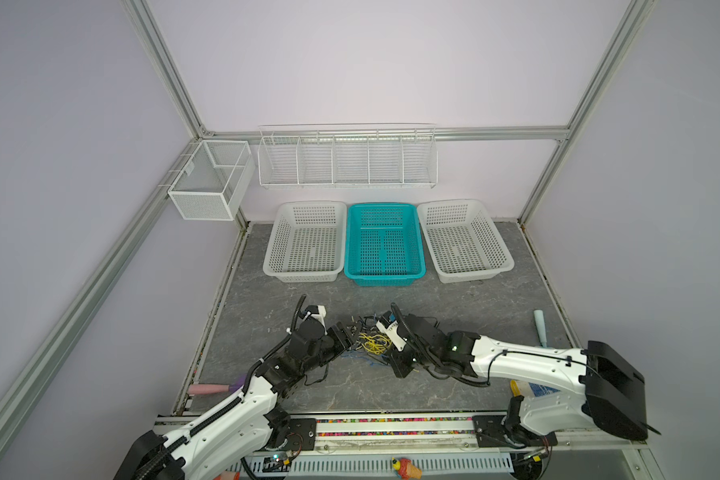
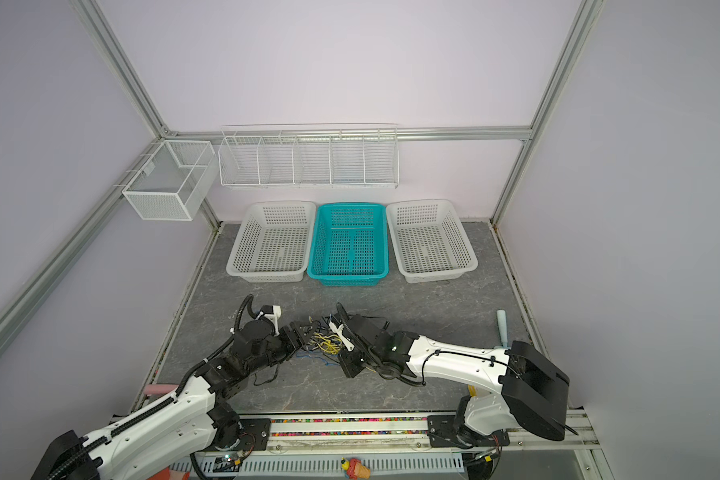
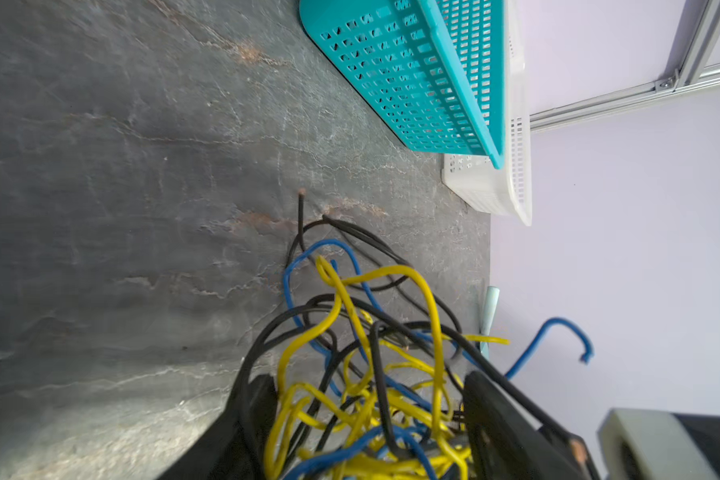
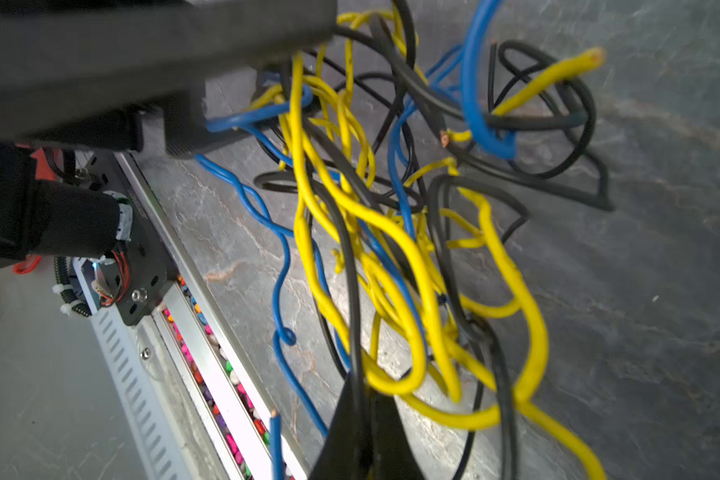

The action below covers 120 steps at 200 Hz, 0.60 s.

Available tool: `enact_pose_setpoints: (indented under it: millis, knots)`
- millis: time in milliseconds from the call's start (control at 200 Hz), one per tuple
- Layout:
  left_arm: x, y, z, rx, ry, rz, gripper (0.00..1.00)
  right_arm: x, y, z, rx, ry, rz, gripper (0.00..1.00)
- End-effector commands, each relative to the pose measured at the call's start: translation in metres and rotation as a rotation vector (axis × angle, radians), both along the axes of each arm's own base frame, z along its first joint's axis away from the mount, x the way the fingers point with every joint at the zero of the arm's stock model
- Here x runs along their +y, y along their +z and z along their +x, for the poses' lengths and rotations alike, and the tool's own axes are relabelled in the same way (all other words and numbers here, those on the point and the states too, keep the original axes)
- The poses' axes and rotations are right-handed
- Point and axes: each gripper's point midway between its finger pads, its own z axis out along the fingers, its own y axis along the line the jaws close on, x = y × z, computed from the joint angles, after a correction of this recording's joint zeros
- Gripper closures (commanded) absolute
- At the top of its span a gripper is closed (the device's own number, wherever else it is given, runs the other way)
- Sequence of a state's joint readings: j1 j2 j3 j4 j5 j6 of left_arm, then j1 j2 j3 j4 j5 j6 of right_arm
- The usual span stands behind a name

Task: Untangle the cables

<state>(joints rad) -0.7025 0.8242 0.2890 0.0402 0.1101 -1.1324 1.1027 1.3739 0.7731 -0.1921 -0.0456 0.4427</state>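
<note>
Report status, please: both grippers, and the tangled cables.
Left gripper open, jaws astride the tangle of thin yellow, black and blue cables. Right gripper shut at its edge. Teal plastic basket well clear.

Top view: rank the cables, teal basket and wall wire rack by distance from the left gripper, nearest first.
1. cables: tangle at table centre, running between the fingers of the left gripper.
2. teal basket: farther back, middle of the back row.
3. wire rack: on the back wall, above it.
</note>
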Motion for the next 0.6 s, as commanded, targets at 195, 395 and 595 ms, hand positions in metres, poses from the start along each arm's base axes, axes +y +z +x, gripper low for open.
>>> enact_pose_setpoints:
  millis: [195,395,595]
  knots:
    - [-0.013,0.007,-0.004,-0.03,-0.034,-0.095,0.34,0.005,-0.001,-0.014,0.041,0.035,0.075,0.94]
    - [-0.03,-0.003,-0.014,-0.018,-0.086,-0.08,0.35,0.007,0.003,-0.004,-0.014,0.023,0.092,0.94]
    - [-0.038,-0.004,-0.019,-0.018,-0.106,-0.093,0.43,0.011,0.007,-0.001,-0.022,0.018,0.128,0.94]
